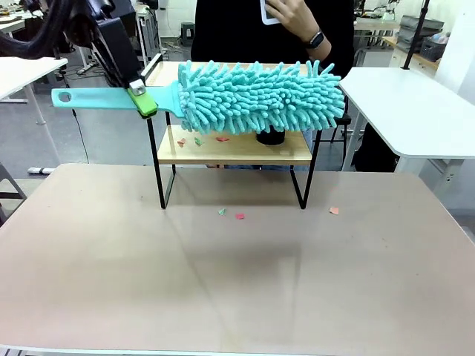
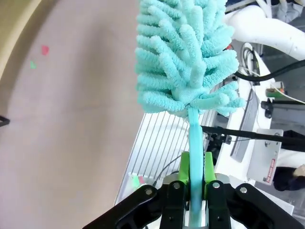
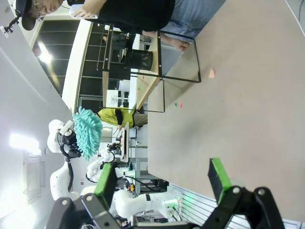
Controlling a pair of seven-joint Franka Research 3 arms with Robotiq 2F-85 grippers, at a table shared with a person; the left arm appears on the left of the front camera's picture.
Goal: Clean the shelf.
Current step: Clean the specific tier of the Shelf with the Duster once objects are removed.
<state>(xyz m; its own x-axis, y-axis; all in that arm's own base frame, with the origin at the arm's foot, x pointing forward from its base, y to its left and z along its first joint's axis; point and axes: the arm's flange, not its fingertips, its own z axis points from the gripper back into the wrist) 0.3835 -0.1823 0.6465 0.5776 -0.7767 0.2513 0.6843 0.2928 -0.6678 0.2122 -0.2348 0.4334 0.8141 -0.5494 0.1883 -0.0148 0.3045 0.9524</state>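
Note:
The shelf (image 1: 245,153) stands at the far middle of the beige table, with small paper scraps (image 1: 198,140) on its lower board. My left gripper (image 1: 142,100) is shut on the handle of a teal fluffy duster (image 1: 260,96). The duster lies level, and its head hides most of the top board. In the left wrist view the green pads (image 2: 183,168) clamp the thin handle and the duster head (image 2: 186,57) rises above them. My right gripper (image 3: 162,179) hangs open and empty over the table, far from the shelf (image 3: 159,55).
A black cup (image 1: 271,136) stands on the lower board. Loose scraps (image 1: 240,216) lie on the table in front of the shelf, another scrap (image 1: 334,211) to the right. A person (image 1: 297,30) stands behind the shelf. White tables flank both sides.

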